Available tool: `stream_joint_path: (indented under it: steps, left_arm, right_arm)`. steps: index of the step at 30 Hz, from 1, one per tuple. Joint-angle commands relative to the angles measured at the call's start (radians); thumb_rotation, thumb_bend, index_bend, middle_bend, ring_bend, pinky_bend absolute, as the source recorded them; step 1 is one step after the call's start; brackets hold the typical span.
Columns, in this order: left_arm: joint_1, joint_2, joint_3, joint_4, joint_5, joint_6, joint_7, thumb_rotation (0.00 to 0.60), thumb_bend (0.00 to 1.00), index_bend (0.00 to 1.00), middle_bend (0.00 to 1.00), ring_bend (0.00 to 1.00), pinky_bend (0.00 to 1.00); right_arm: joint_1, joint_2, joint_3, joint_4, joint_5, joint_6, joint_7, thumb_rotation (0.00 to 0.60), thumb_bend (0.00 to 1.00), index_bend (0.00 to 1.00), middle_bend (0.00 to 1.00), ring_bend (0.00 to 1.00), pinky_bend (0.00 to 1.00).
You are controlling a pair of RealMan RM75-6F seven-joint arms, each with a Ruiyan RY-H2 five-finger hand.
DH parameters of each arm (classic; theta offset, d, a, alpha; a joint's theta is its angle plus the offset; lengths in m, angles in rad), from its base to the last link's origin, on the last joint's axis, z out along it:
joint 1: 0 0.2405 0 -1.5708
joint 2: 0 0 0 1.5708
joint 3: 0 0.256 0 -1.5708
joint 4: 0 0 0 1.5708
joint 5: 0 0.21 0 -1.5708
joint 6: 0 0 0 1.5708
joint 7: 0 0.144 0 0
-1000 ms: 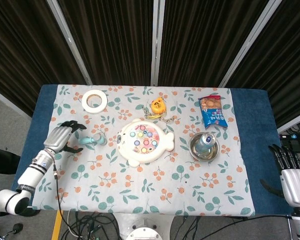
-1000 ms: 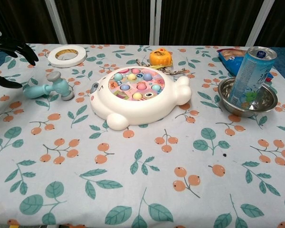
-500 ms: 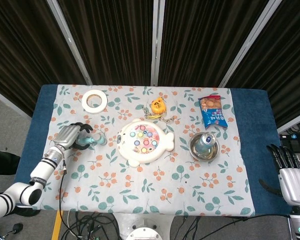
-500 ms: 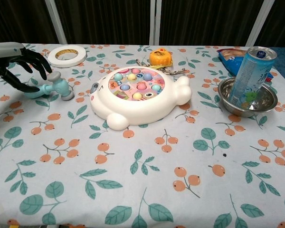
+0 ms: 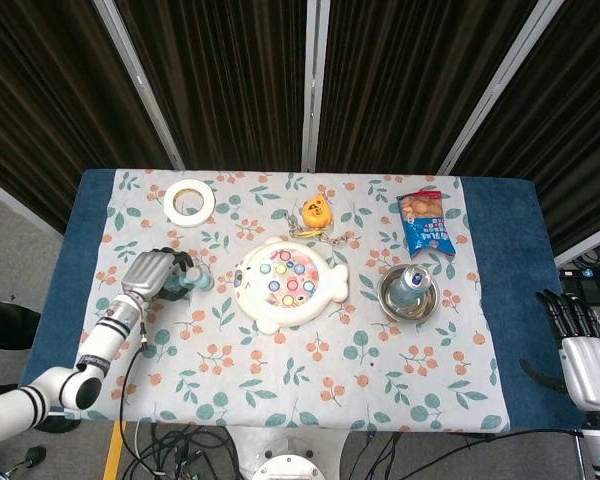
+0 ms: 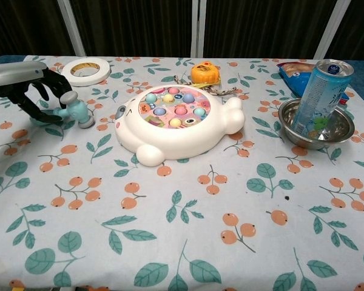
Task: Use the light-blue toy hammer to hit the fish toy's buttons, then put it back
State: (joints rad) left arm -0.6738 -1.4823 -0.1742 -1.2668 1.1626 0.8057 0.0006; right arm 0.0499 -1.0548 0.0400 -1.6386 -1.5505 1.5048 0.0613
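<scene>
A: The left hand (image 6: 33, 91) was seen over the handle of the light-blue toy hammer (image 6: 76, 111) in the chest view, dark fingers (image 6: 53, 85) curled down around it; whether the handle was actually gripped could not be told.

B: From the head view, the same hand (image 5: 152, 274) was shown covering most of the handle, with only the hammer's head (image 5: 194, 281) left visible, just beside the fish toy (image 5: 289, 282).

A: The right hand (image 5: 583, 350) was picked up by the head view alone, off the table's right edge, fingers straight and apart, nothing held.

B: Open cloth was left along the near edge of the table (image 6: 188, 242). The can (image 6: 318, 96) was stood in the metal bowl (image 6: 337, 128), well apart from the hammer.
</scene>
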Motion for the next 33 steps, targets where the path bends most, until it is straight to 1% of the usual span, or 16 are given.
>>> stream_joint_path:
  steps: [1, 9, 17, 23, 27, 33]
  left_arm:
    - [-0.004, -0.009, -0.001, 0.005, -0.006, 0.01, 0.014, 0.6, 0.29, 0.39, 0.42, 0.26, 0.31]
    - [-0.008, -0.025, 0.009, 0.019, -0.005, 0.017, 0.034, 0.6, 0.3, 0.41, 0.42, 0.26, 0.31]
    - [-0.007, -0.045, 0.018, 0.037, 0.003, 0.033, 0.045, 0.6, 0.31, 0.44, 0.44, 0.27, 0.32]
    - [-0.008, -0.051, 0.019, 0.045, 0.005, 0.035, 0.043, 0.6, 0.35, 0.45, 0.44, 0.27, 0.33]
    - [-0.007, -0.053, 0.021, 0.047, 0.012, 0.04, 0.04, 0.6, 0.38, 0.47, 0.45, 0.29, 0.34]
    - [-0.008, -0.052, 0.024, 0.053, 0.019, 0.039, 0.036, 0.6, 0.38, 0.49, 0.47, 0.3, 0.34]
  right_arm:
    - [0.001, -0.002, 0.001, 0.004, 0.003, -0.002, 0.004, 0.6, 0.08, 0.0, 0.08, 0.0, 0.0]
    - [0.002, -0.004, 0.001, 0.01, 0.006, -0.007, 0.009, 0.6, 0.08, 0.0, 0.08, 0.0, 0.0]
    - [0.003, -0.007, 0.0, 0.013, 0.011, -0.011, 0.011, 0.6, 0.08, 0.0, 0.08, 0.0, 0.0]
    - [0.004, -0.008, 0.0, 0.013, 0.013, -0.015, 0.01, 0.6, 0.08, 0.0, 0.08, 0.0, 0.0]
    - [0.004, -0.01, -0.001, 0.014, 0.012, -0.016, 0.009, 0.6, 0.08, 0.0, 0.08, 0.0, 0.0]
    - [0.003, -0.008, -0.001, 0.012, 0.012, -0.014, 0.008, 0.6, 0.08, 0.0, 0.08, 0.0, 0.0]
